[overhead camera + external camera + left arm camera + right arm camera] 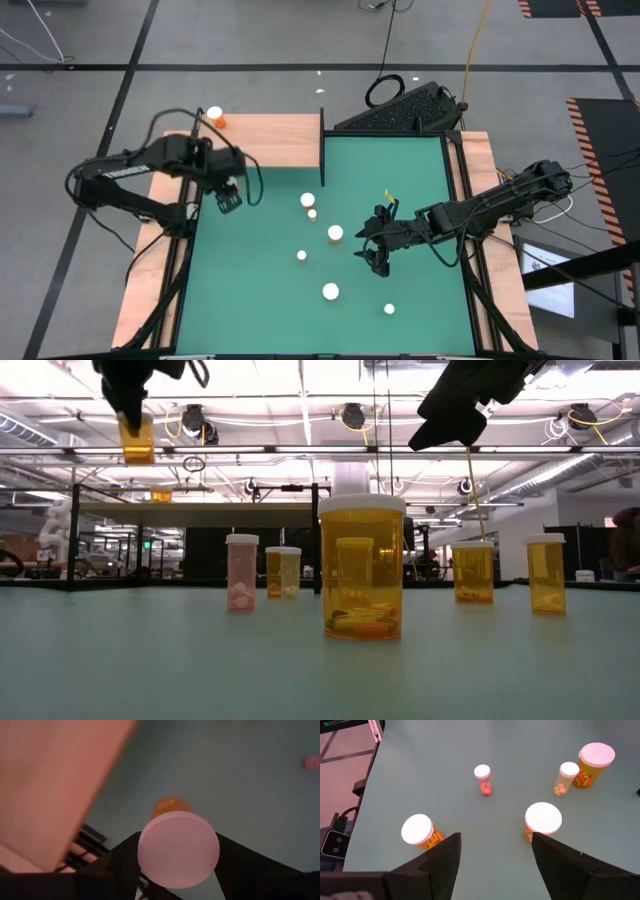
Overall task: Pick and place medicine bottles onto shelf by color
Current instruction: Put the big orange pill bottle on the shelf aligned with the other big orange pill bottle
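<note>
Left pincer [177,870] is closed around an orange medicine bottle [178,849], gripped on the body just under the white cap; in the low view the bottle hangs upright in the upper left of the frame, well clear of the green mat [420,190]. In the high view this pincer sits at the mat's left edge, near the wooden shelf [280,135], where one orange bottle [215,116] already stands at the upper left.

Right pincer [495,850] is held open and empty above the mat, centre-right in the high view. A large orange bottle [543,821] lies just ahead of its fingers, another [420,832] to the side, and a small pink-filled bottle [482,779] farther off.

Handling, as judged: the bottles appear to be light, rigid plastic, smooth-walled and likely slippery; a tall one may tip if nudged. The best hold would be across the cylindrical body below the cap, squarely, with modest squeeze. The small ones leave little margin.
</note>
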### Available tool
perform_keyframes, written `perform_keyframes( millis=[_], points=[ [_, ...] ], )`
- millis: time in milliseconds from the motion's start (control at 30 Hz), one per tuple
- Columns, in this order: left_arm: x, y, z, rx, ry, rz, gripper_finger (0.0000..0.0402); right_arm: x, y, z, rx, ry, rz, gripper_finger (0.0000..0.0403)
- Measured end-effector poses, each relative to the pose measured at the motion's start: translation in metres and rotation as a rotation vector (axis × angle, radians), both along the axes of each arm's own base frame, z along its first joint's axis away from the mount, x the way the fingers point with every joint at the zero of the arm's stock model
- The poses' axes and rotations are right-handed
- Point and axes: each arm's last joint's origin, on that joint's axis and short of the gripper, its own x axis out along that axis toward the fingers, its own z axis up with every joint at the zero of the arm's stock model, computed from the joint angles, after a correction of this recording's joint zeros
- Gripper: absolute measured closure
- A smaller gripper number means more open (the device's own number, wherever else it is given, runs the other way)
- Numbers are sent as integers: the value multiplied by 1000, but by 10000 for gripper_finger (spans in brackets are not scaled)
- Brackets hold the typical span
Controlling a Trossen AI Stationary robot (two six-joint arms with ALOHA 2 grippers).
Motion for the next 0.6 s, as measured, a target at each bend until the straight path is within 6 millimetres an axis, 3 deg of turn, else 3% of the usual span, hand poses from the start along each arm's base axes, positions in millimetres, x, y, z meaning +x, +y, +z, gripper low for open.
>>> perform_keyframes(
  millis=[200, 600],
  points=[
    [-11, 24, 15, 55, -9, 89, 187, 0, 0, 0, 0, 0, 1, 163],
    [-22, 83, 4, 71, 122, 247, 189, 0, 0, 0, -2, 0, 2, 163]
  ],
)
